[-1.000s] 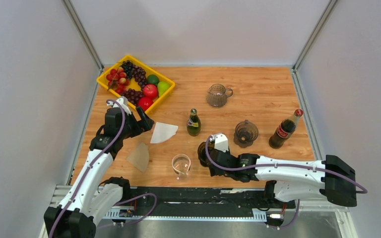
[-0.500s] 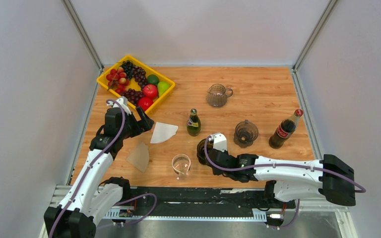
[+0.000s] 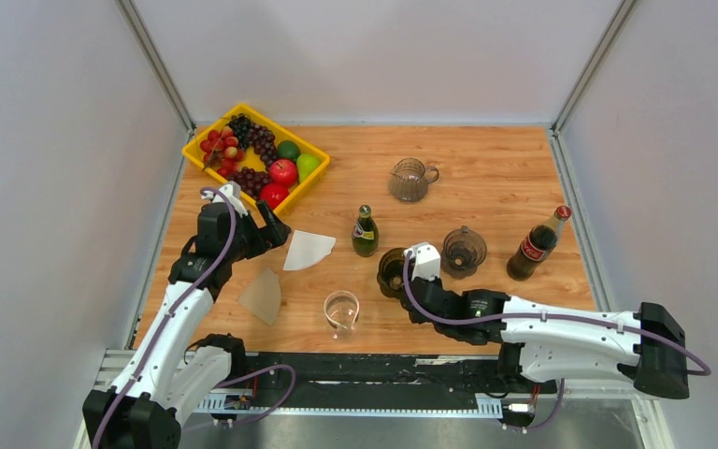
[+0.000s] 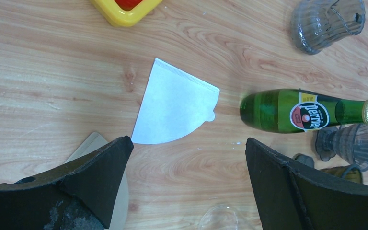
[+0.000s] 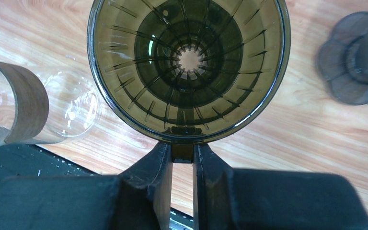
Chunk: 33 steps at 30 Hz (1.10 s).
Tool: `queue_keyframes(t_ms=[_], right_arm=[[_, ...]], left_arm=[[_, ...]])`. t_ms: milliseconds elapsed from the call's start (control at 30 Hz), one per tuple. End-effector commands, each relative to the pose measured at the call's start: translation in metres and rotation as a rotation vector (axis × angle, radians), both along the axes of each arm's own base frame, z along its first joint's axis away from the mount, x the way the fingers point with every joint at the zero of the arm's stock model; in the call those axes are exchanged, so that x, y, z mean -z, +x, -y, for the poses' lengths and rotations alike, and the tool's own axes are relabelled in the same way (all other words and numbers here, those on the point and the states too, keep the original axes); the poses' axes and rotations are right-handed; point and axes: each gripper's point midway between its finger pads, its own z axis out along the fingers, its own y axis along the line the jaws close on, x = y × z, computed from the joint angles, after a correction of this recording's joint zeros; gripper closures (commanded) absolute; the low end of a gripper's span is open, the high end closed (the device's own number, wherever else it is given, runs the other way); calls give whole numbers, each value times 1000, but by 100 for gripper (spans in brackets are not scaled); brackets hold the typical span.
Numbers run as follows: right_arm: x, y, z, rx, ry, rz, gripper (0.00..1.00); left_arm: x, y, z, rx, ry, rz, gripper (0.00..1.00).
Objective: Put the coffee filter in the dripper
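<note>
The dripper point(image 3: 393, 271) is a dark amber ribbed cone held up just right of the table's middle front. My right gripper point(image 5: 182, 153) is shut on the small tab at the near rim of the dripper point(image 5: 189, 67), whose inside holds nothing. A white coffee filter point(image 3: 307, 250) lies flat on the wood left of the green bottle. My left gripper point(image 3: 276, 229) hovers open beside it. In the left wrist view the white filter point(image 4: 175, 108) lies just beyond the wide-apart fingers of the left gripper point(image 4: 187, 158). A brown filter point(image 3: 264, 296) lies nearer the front edge.
A green bottle point(image 3: 365, 232) stands between filter and dripper. A clear glass point(image 3: 341, 310) sits front centre. A grey ribbed cup point(image 3: 464, 251), a cola bottle point(image 3: 538, 243) and a glass pitcher point(image 3: 409, 180) stand to the right and back. A yellow fruit tray point(image 3: 196, 150) is back left.
My right gripper has closed on the dripper's tab and lifted the dripper slightly off the table. The left arm has stayed still.
</note>
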Motion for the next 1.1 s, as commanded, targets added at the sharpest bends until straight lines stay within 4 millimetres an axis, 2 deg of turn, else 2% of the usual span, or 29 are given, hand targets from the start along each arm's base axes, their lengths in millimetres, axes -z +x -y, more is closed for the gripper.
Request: queue_keyframes(t_ms=[0,200,367,500,567,700,833,933,1067], right_arm=[[-52,23,2,42,28,143,100],[-94,58,11,108,46,190,100],[-129,106,21,196,71,205,100],[-143,146,23,222,55,214,100],[-145,166,23,217,34,208,100],[-149,215,37,259,-1,199,100],[-151,252,36,236,-22,194,100],[-143,274,31,203,-11,165,100],[-134,292,27,166,-16,147,100]], left_arm=[[-6,5,4,17,-17,34,0],[-7,4,8,37,-29,41,0],[-8,6,10,38,-38,43,0],[-5,8,11,34,-43,32,0],[-2,8,12,36,-40,23,0],[1,10,13,41,-35,6,0],[4,9,14,47,-31,-2,0],[7,8,14,47,-27,-9,0],[10,8,12,40,-19,-19,0]])
